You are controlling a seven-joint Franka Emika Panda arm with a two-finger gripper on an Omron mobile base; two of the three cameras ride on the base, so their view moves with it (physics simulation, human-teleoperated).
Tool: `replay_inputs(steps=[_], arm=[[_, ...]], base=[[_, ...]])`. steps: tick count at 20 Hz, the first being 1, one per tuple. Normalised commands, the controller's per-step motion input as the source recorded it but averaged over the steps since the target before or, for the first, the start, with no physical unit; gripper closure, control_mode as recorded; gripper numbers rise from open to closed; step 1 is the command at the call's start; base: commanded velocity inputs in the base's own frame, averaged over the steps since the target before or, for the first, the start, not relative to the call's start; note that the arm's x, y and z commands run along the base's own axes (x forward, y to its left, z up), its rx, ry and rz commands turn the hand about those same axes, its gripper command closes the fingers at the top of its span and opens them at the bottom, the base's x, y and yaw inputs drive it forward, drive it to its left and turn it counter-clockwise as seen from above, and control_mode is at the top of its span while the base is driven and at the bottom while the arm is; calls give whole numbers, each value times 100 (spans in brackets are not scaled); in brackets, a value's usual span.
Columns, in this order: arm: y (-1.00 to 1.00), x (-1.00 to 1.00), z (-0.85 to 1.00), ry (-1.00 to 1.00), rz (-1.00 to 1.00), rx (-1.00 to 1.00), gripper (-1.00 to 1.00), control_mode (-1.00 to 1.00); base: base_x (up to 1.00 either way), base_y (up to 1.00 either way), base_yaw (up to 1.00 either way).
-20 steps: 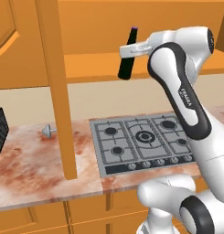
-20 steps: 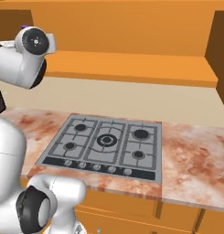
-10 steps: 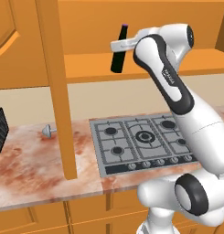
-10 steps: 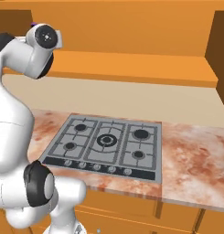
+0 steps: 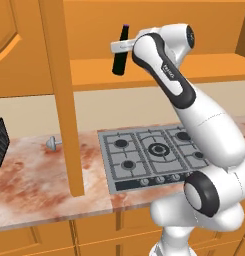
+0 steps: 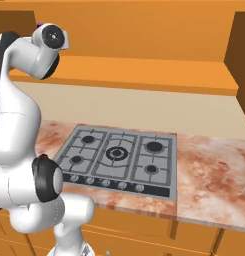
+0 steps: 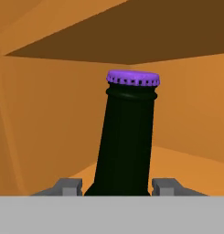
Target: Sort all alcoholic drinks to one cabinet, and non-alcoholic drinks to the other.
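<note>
While arm reaches high toward open cabinet [image 5: 159,75], gripper [image 5: 120,47] clamps beer bottle [image 5: 119,55], slightly tilted.

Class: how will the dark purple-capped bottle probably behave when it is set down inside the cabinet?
The beer bottle is tall and slim, so it probably tips easily. It looks like smooth glass: likely rigid, slippery, breakable. It sits tilted in the hand, so level it first.

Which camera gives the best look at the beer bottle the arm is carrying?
The hand view: the beer bottle stands close up between the fingertips, its purple cap and dark neck sharp against the cabinet interior. The left base view shows the whole bottle, small and slightly tilted, held in front of the open cabinet.
</note>
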Motion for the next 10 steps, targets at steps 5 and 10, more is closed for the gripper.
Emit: replay_inputs(steps=[5, 10], arm=[[21, 39, 0, -1, 0, -1, 100, -100], [18, 25, -5, -3, 0, -4, 100, -100]], base=[[0, 0, 0], [0, 0, 0]])
